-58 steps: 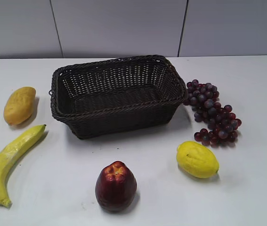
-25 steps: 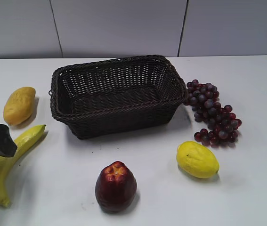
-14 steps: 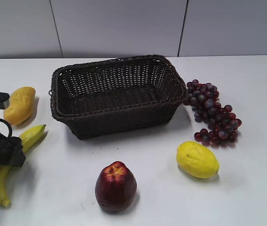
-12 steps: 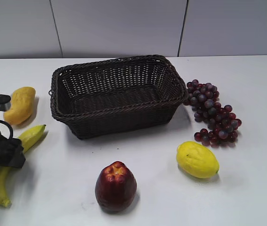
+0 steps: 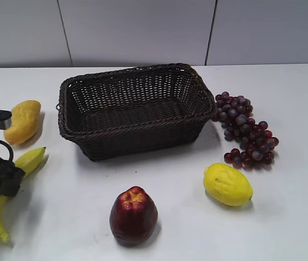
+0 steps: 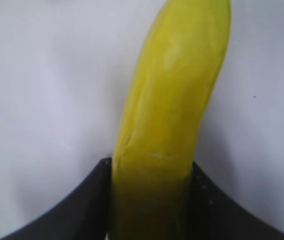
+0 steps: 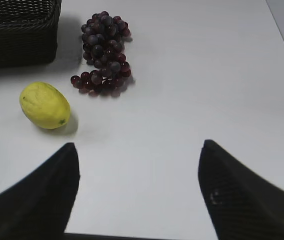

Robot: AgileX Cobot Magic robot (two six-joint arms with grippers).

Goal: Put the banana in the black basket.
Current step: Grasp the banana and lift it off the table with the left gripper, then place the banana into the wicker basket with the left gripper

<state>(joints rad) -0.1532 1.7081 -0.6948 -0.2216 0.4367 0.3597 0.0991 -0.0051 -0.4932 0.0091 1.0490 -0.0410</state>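
Gripping the banana (image 6: 169,115) mid-length, left pincer (image 6: 151,200) fingers press its sides.

White tabletop (image 5: 284,228): smooth, matte, carrying all items listed.

Stubby orange-yellow mango-like fruit (image 5: 23,121): lies at far left, long axis roughly upright in the exterior view.

Bunch of dark red-purple grapes (image 5: 245,130): elongated cluster at right, extending toward the near side.

Oval bright-yellow lemon (image 5: 227,184): lies near the grapes' lower end, apart from them, casting a soft shadow.

Dark red apple-like fruit with a puckered yellow-flecked top (image 5: 133,215): stands upright at front centre, well apart from the lemon.

Grey panelled wall (image 5: 143,30): backs the tabletop, with two dark vertical seams.
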